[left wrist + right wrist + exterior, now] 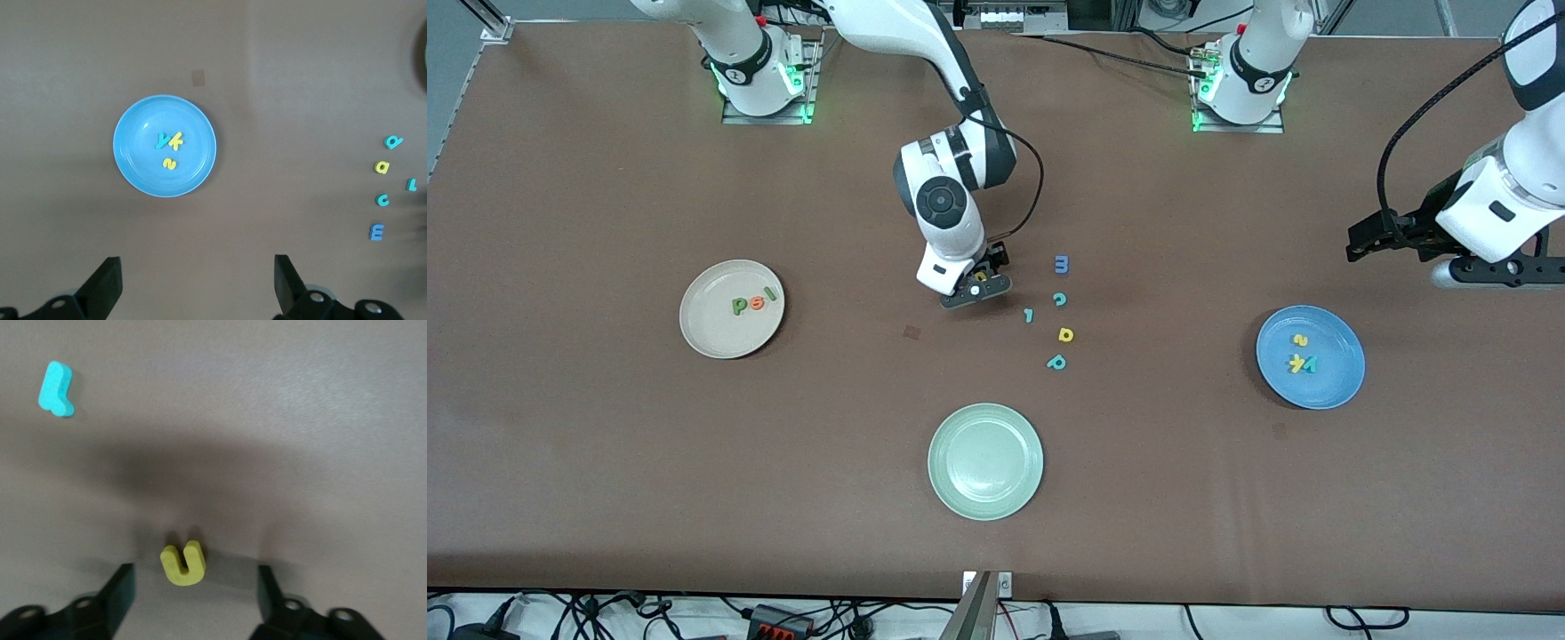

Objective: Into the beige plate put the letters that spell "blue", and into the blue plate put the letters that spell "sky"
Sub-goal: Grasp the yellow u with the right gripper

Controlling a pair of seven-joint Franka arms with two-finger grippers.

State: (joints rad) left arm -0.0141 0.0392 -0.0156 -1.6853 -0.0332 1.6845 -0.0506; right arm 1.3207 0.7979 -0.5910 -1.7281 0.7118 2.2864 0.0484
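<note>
The yellow u (182,563) lies on the brown table between the fingers of my right gripper (195,580), with a gap on each side. That gripper (978,289) is open and low at the table's middle. The beige plate (703,333) toward the right arm's end holds a dark green p (739,306), an orange e (756,302) and a green l (772,294). In the blue plate (133,160) lie a teal y (162,140), a yellow k (176,141) and a yellow s (170,163). My left gripper (197,267) waits open and empty, up beside the blue plate (1343,382).
Loose letters lie beside the right gripper, toward the left arm's end: a blue m (1061,264), a teal c (1059,300), a small teal letter (1029,315), a yellow a-shaped one (1065,334) and a teal p (1056,362). A pale green plate (951,498) sits nearer the front camera.
</note>
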